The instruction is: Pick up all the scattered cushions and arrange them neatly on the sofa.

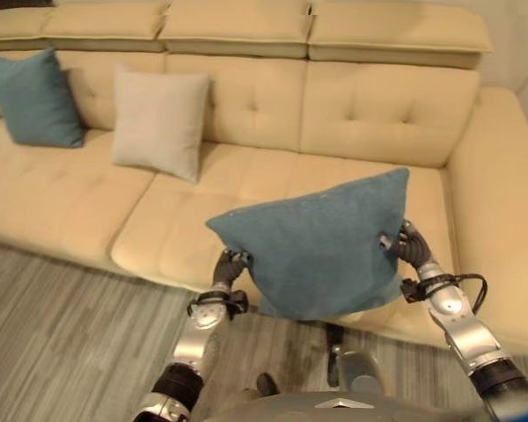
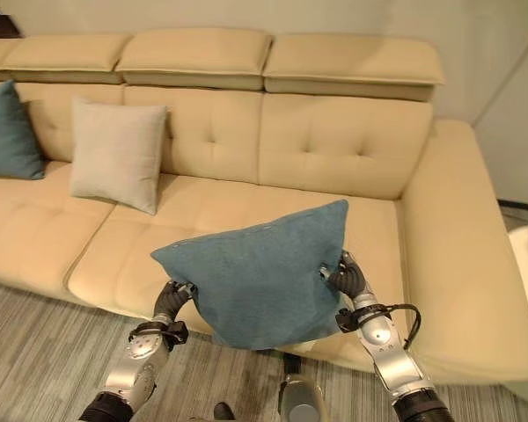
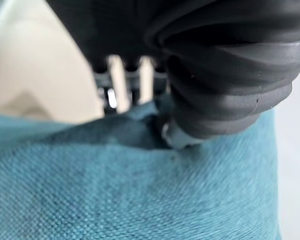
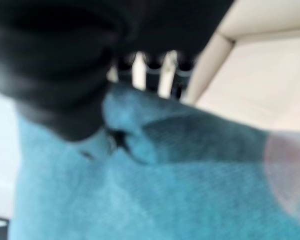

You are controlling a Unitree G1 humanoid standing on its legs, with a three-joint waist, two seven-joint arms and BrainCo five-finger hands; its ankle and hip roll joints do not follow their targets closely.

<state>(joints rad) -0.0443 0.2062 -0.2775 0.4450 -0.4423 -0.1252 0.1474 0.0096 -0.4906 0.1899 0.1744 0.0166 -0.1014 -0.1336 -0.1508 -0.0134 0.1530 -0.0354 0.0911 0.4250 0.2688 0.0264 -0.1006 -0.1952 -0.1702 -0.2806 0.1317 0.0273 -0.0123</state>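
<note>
The wrist views show what the eye views hide: the left hand (image 3: pixel 140 85) and right hand (image 4: pixel 140 70) each pinch an edge of the teal cushion (image 1: pixel 321 246), fingers behind the fabric, thumb in front. It hangs tilted between them, over the front edge of the sofa (image 1: pixel 370 114), covering part of the seat. Against the sofa's back lean a cream cushion (image 1: pixel 161 123) and, further left, a second teal one (image 1: pixel 33 97). The held cushion is plain, woven and slightly crumpled.

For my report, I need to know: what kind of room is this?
Most likely a living room, or a set made to look like one: a long cream sofa, two cushions already leaning on its back, and grey striped flooring in front.
</note>
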